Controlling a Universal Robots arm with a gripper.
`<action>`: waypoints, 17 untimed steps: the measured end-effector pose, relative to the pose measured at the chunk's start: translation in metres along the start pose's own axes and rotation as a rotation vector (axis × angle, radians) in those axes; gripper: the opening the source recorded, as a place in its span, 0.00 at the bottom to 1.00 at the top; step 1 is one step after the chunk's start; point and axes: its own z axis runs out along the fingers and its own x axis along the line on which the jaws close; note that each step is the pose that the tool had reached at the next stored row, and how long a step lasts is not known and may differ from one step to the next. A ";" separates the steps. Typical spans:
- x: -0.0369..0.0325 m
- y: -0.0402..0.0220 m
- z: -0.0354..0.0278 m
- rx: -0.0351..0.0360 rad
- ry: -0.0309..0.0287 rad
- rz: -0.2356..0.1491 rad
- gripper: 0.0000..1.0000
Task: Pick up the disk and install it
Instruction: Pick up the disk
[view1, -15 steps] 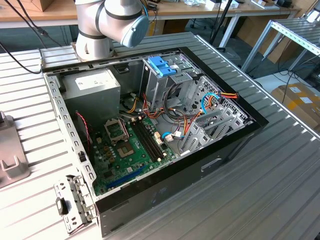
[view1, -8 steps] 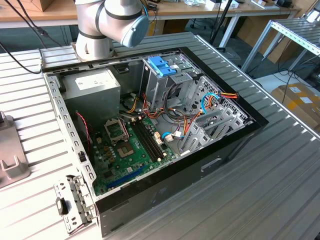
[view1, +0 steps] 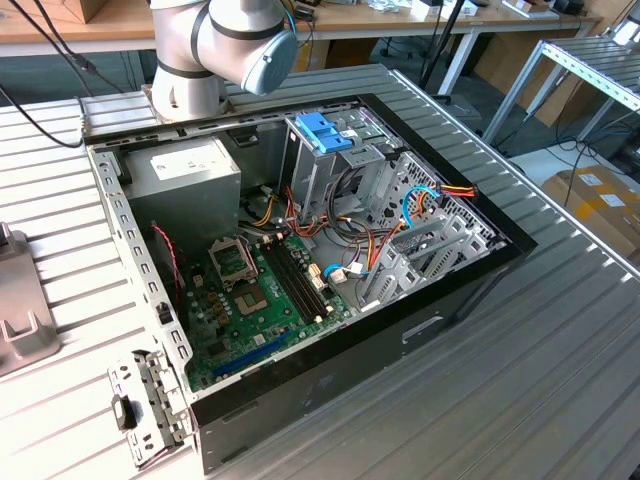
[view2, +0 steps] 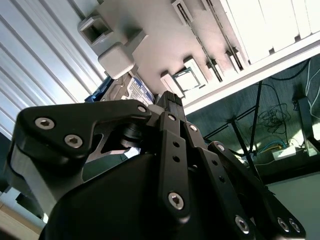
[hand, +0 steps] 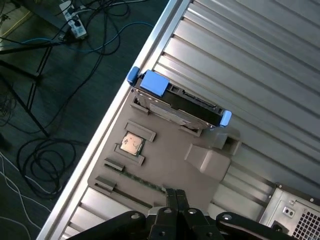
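One disk (hand: 182, 106) stands on edge in the one grey holder plate (view1: 25, 345) at the exterior view's left, well apart from the one open computer case (view1: 300, 270) toward that view's right; the one gripper (hand: 174, 193) hangs above that plate, clenched on nothing. Judged rigid, fairly heavy, smooth and shock-sensitive, the disk should be taken across its long edges, by the two blue rails (hand: 154, 83).

Disk (view2: 131, 90) half hidden behind jaws, arm (view1: 215, 45) cropped above
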 end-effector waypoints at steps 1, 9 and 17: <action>0.0000 0.0000 0.0000 -0.0001 0.0001 -0.004 0.11; 0.0000 0.0000 0.0000 -0.0009 0.0016 -0.036 0.11; 0.0000 0.0000 0.0000 -0.0017 0.0031 -0.070 0.11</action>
